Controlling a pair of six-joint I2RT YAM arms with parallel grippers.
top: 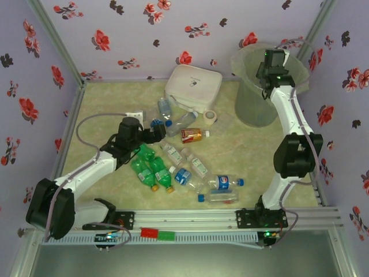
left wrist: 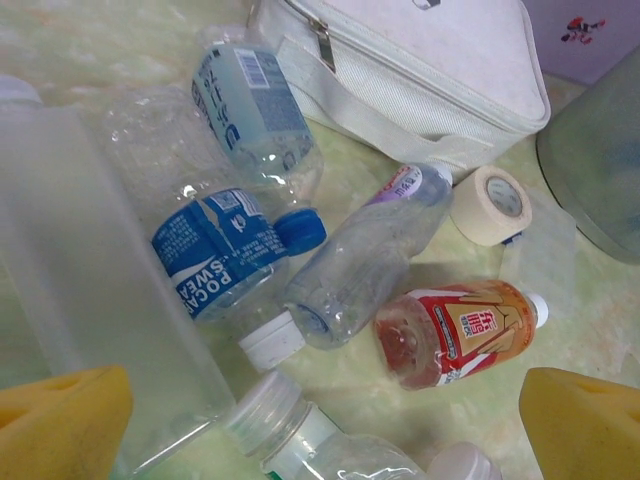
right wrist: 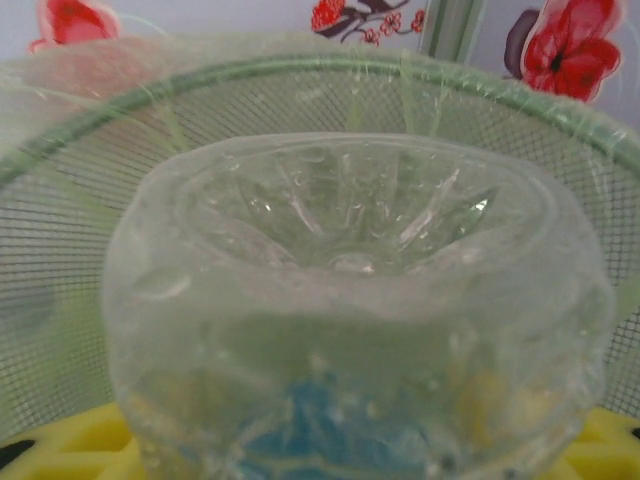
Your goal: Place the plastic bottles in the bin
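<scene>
Bottles (top: 173, 167) job, and I'd say I'm at the drop step on one side and lining up a pick on the other. Bin (top: 253, 109) sits at 1 o'clock. My right gripper (top: 272, 69) hangs over its mouth with a clear bottle (right wrist: 350, 300) between the pads. I can't tell if it's clamped or loose. Box (top: 193, 86) at 12. The other bottles lie scattered around the centre and from 5 to 8 o'clock. Left gripper (left wrist: 320, 440), jaws wide and empty, hovers over the clear bottles left of the amber one (left wrist: 455, 335). Next up, I reckon: right opens fully and lifts clear, while left needs to commit to one bottle and close.
</scene>
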